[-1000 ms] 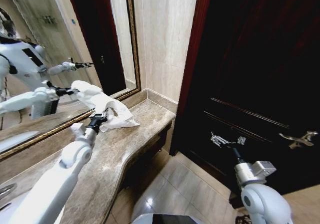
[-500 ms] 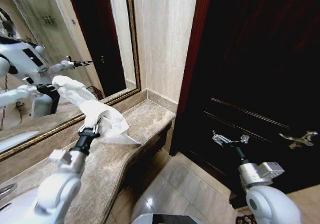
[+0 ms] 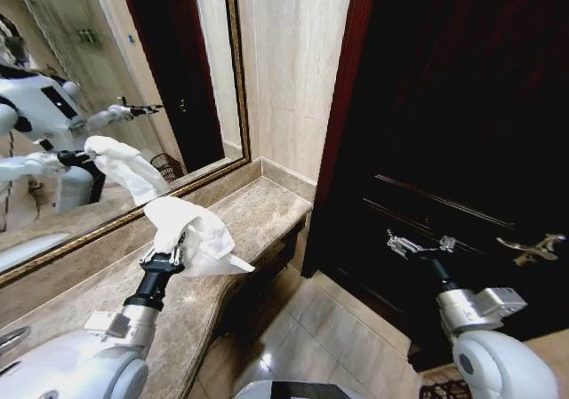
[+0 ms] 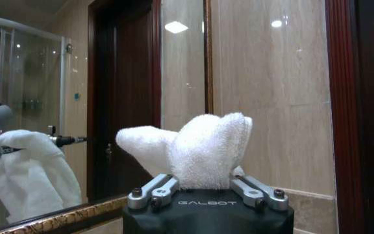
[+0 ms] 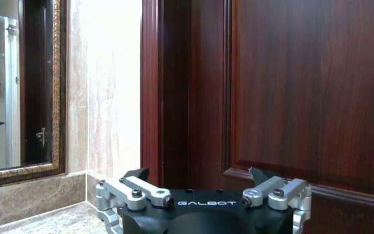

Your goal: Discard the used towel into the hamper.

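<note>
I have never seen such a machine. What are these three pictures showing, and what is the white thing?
This is a two-armed wheeled robot in a bathroom. The wide picture comes from a camera on its head; the other two come from cameras on its wrists. The left hand is shut on a white towel, held above the marble counter; the left wrist picture shows the towel bunched between the fingers. The mirror repeats the scene. The right hand is open and holds nothing, raised before a dark wooden door.
</note>
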Controlling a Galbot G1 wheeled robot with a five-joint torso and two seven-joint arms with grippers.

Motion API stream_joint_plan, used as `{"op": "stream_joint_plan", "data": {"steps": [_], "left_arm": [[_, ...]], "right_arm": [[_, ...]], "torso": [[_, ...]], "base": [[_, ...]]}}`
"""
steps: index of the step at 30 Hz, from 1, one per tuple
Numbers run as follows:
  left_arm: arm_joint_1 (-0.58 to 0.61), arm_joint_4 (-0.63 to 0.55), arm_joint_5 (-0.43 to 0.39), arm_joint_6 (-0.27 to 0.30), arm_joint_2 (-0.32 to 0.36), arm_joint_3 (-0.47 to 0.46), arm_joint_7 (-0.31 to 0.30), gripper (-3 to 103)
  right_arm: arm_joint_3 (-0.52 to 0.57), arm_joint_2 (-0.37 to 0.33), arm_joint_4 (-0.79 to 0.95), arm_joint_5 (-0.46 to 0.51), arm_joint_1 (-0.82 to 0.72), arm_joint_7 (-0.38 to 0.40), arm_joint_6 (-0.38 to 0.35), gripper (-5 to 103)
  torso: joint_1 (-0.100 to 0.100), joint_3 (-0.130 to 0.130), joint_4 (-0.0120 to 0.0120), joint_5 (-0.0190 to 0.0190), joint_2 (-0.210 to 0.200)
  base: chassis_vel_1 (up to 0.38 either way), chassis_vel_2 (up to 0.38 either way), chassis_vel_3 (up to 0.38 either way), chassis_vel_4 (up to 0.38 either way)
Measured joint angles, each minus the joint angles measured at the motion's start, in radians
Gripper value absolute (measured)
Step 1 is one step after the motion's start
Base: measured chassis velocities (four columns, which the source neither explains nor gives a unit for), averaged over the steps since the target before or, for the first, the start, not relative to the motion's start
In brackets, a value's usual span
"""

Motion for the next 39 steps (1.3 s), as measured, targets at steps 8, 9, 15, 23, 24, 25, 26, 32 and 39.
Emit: {"op": "stream_joint_plan", "data": {"steps": [8,9,15,23,24,25,26,32,39], "left_arm": [[0.000,-0.010,0.015,0.005,-0.006,0.008,0.000,11],[0.000,-0.010,0.018,0.005,-0.006,0.010,0.000,11],[0.000,-0.007,0.025,-0.004,-0.004,0.016,-0.001,11],[0.002,-0.013,0.022,-0.012,0.001,0.003,-0.004,11],[0.003,-0.015,0.022,-0.012,0.002,0.003,-0.004,11],[0.003,-0.016,0.022,-0.015,0.003,0.003,-0.005,11],[0.003,-0.016,0.022,-0.015,0.003,0.003,-0.005,11],[0.001,-0.009,0.027,-0.027,0.003,-0.001,-0.010,11],[-0.001,-0.008,0.026,-0.031,0.013,-0.014,-0.009,11]], "right_arm": [[0.003,0.010,-0.001,0.004,-0.007,-0.007,0.004,100],[0.004,0.013,-0.001,0.004,-0.009,-0.008,0.006,100],[0.007,0.023,-0.002,0.003,-0.034,-0.016,0.018,100],[0.007,0.036,-0.001,0.000,-0.045,-0.017,0.025,100],[0.007,0.037,0.000,0.000,-0.048,-0.018,0.025,100],[0.007,0.038,0.002,-0.001,-0.051,-0.018,0.025,100],[0.007,0.038,0.002,-0.001,-0.051,-0.018,0.025,100],[0.019,0.039,0.007,-0.002,-0.070,-0.019,0.031,100],[0.020,0.052,0.013,-0.006,-0.072,-0.023,0.036,100]], "torso": [[0.000,0.000,0.0000,0.0000,0.000],[0.000,0.000,0.0000,0.0000,0.000],[0.000,0.000,0.0000,-0.0001,0.000],[0.000,0.000,0.0000,0.0000,0.000],[0.000,0.000,0.0000,-0.0001,0.000],[0.000,0.000,0.0000,-0.0001,0.000],[0.000,0.000,0.0000,-0.0001,0.000],[0.000,0.000,0.0000,-0.0003,0.000],[0.000,0.000,0.0000,0.0000,0.000]], "base": [[0.000,0.000,0.000,0.000],[0.000,0.000,0.000,0.000],[0.025,-0.017,-0.019,0.015],[0.000,0.000,0.000,0.000],[0.000,0.000,0.000,0.000],[0.000,0.000,0.000,0.000],[0.000,0.000,0.000,0.000],[0.024,-0.020,-0.028,0.027],[0.067,-0.062,-0.055,0.063]]}}
